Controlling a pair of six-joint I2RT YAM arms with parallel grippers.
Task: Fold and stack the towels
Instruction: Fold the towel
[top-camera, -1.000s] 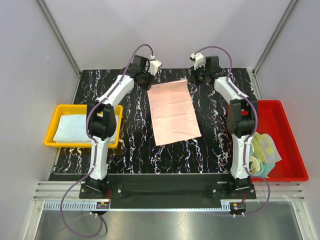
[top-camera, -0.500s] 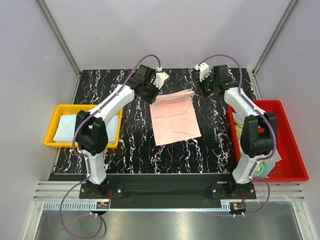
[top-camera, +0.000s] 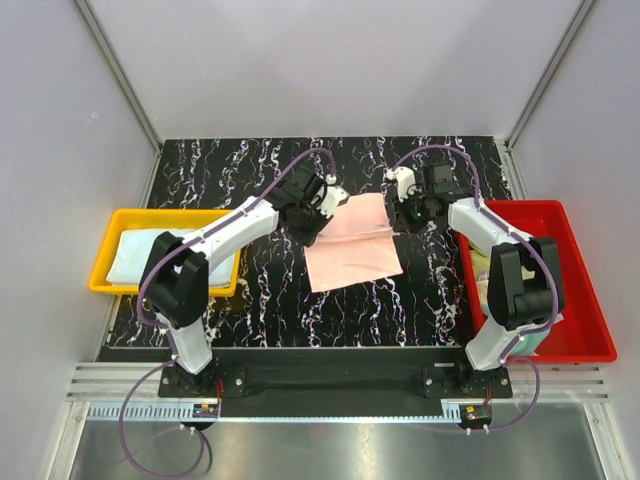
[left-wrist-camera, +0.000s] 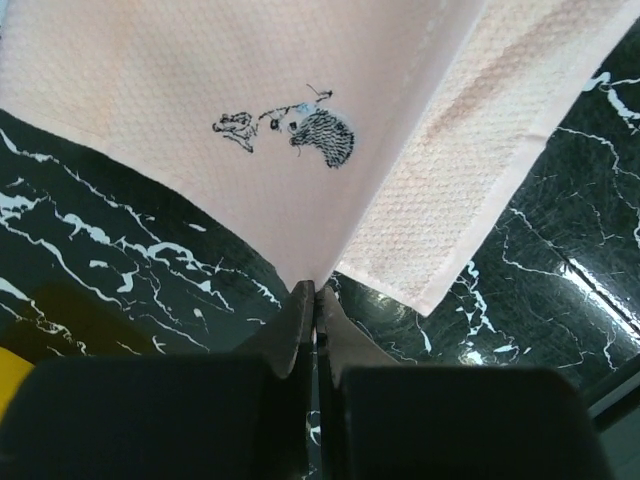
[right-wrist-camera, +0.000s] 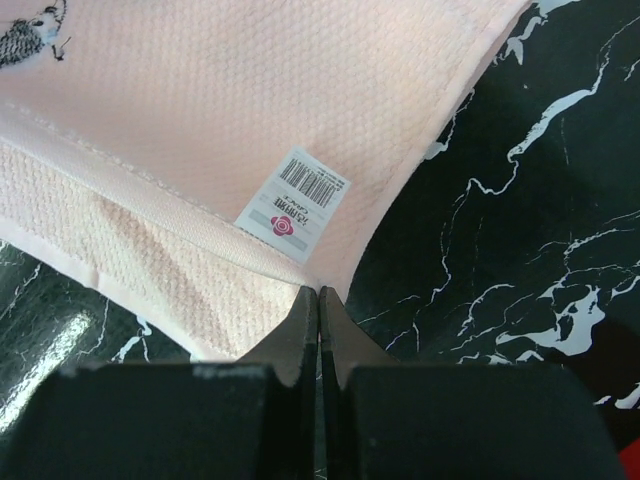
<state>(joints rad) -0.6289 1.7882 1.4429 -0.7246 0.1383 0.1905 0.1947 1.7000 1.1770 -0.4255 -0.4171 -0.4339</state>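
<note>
Two corners of the pink towel are clenched; one by the left gripper; one by the right gripper.

The top camera hangs high behind the two arm bases and looks steeply down on the whole tabletop. Each wrist camera sits just behind its own jaws and looks along them, very near the cloth. All three views share the pink towel. Both wrist views catch its hedgehog drawing.

The towel lies on table between left tray and right tray.
</note>
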